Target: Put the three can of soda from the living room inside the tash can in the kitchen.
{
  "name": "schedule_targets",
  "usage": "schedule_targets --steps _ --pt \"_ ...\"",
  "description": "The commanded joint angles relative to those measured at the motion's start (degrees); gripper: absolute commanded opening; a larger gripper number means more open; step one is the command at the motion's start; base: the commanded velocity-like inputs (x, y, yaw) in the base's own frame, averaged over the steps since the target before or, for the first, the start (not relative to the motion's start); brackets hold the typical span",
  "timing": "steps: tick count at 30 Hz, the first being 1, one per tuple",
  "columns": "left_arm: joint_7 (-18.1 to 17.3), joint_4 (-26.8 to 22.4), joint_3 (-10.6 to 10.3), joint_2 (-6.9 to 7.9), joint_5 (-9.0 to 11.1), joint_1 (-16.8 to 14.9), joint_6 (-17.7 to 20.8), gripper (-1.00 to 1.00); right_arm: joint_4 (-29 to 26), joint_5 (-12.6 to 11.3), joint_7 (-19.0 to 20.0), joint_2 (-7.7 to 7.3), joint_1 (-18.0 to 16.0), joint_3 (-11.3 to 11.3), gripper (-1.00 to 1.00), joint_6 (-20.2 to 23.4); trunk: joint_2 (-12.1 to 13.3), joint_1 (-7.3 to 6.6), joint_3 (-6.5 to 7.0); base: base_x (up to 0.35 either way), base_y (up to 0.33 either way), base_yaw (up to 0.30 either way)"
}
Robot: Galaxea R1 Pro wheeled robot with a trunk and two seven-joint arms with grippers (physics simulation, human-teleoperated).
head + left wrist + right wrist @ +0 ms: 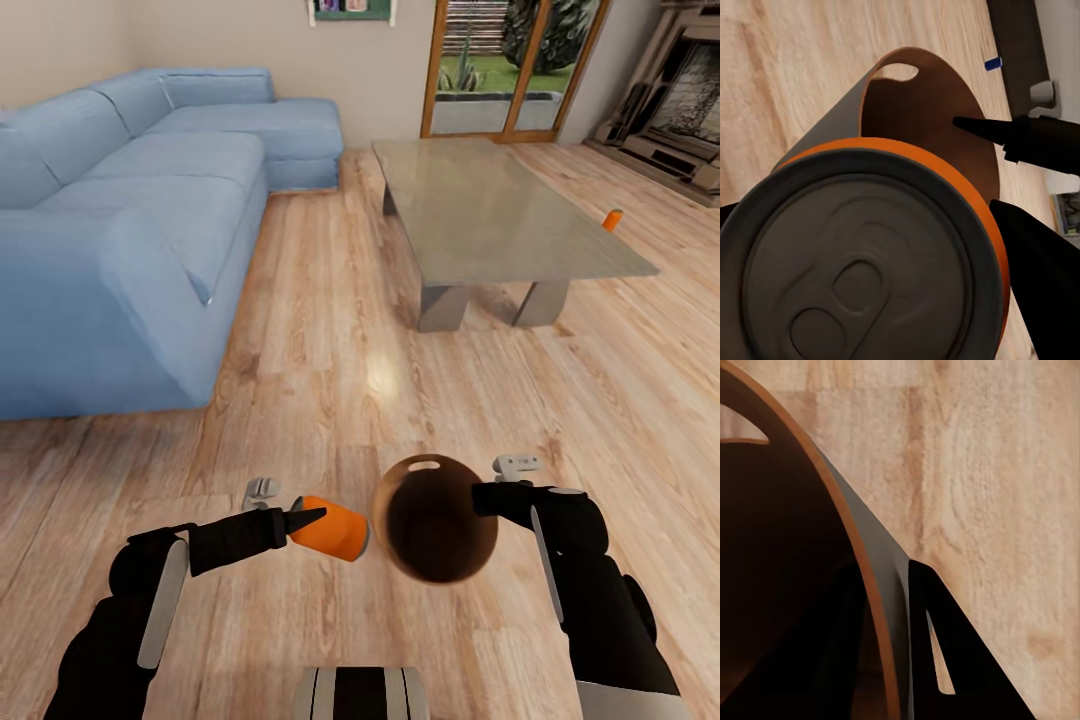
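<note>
The left claw (pixel 300 520) is clamped on a bright-orange cylindrical soda can with grey metal ends (pixel 335 528), which it holds lying nearly on its side above the light wood plank floor (pixel 330 400), one end turned toward the bin. In the left wrist view the can's grey pull-tab end (pixel 855 266) fills the foreground, with one black finger (pixel 1039 292) pressed against its orange side.

Just beside the can, toward the robot's right, the right claw (pixel 487 497) grips the wall of a small round brown bin with a coppery rim (pixel 437 520), tilted so its dark mouth faces the camera and its slot handle cut-out (pixel 424 464) sits at the far edge. The right wrist view shows the coppery rim (pixel 832 502) passing between the two black fingers (pixel 952 660), one inside, one outside. Can and bin are very near; I cannot tell whether they touch.

Farther out stands a low grey glass-topped coffee table (pixel 490 205), and a second orange can (pixel 612 219) stands at its right edge. A blue sectional sofa (pixel 130 210) lines the left side, wood-framed glass doors (pixel 510 65) and a stone fireplace (pixel 680 90) lie beyond.
</note>
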Motion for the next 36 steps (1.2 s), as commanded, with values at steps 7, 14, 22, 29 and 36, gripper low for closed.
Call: schedule_targets --steps 7,14,22,29,36 --pt "-1.76 0.05 0.25 2.56 -0.04 0.0 -0.11 -1.0 0.0 -0.96 0.01 -0.06 -0.01 -0.06 -1.0 0.15 0.0 0.0 0.38 0.0 0.0 0.077" --pt "-4.8 0.13 0.34 3.59 -0.12 0.0 -0.12 -1.0 0.0 -0.96 0.0 -0.37 -0.01 -0.07 -1.0 0.13 0.0 0.0 0.38 0.0 0.0 0.002" --pt "-4.42 0.07 0.35 3.2 -0.13 0.0 -0.13 -1.0 0.0 -0.96 0.0 -0.58 -0.01 -0.07 -1.0 0.12 0.0 0.0 0.38 0.0 0.0 0.0" --pt "-4.86 -0.01 0.28 -1.46 0.1 -2.12 1.05 -1.0 0.0 -0.97 -0.24 -0.37 -0.01 -0.07 -1.0 -0.32 0.0 0.0 0.38 0.0 0.0 0.0" --pt "-4.91 0.05 -0.02 -5.42 0.15 -4.39 2.13 -1.0 0.0 -1.03 -0.42 -0.09 -0.01 -0.02 -1.0 -0.16 0.0 0.0 0.38 0.0 0.0 0.0"
